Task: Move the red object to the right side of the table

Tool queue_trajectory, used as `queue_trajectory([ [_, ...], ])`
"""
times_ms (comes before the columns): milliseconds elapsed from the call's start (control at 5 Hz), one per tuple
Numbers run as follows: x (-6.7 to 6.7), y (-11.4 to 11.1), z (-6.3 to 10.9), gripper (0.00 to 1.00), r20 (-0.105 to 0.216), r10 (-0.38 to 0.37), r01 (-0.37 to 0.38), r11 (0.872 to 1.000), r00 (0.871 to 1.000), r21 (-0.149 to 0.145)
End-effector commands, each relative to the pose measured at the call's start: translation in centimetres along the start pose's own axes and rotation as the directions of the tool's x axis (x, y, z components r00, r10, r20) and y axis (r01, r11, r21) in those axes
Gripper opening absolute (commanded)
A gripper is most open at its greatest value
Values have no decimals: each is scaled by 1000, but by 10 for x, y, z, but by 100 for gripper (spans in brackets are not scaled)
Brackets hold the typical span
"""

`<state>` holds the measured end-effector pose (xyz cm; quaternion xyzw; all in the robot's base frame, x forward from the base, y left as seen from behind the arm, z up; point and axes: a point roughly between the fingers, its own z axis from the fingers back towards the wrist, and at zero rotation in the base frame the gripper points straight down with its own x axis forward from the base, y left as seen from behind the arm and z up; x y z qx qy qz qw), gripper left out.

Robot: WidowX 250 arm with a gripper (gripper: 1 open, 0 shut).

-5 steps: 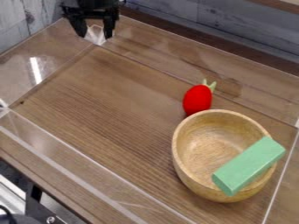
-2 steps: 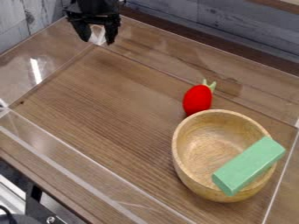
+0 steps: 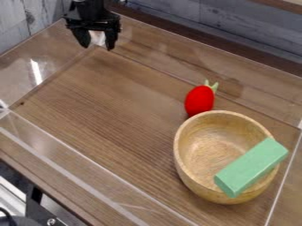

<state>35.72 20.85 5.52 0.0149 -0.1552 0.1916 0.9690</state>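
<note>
The red object (image 3: 200, 100), a small matte strawberry toy with a green-yellow leafy top, lies on the brown wood-grain table (image 3: 106, 106), right of centre and just behind the wooden bowl. My gripper (image 3: 94, 40) hangs at the far left corner of the table, well away from the strawberry. Its two dark fingers point down and stand apart with nothing between them, so it is open.
A wooden bowl (image 3: 192, 159) sits at the near right with a green rectangular block (image 3: 252, 167) leaning across its rim. Low clear acrylic walls (image 3: 48, 71) border the tabletop on all sides.
The gripper has sunk slightly at the far left corner; a pale patch seen between its fingers earlier still shows. Strawberry, bowl and block have not moved.
</note>
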Motion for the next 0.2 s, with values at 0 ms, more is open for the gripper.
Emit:
queue_trajectory([
  [0,11,5,31,100,63,42,-43,999,997,16],
])
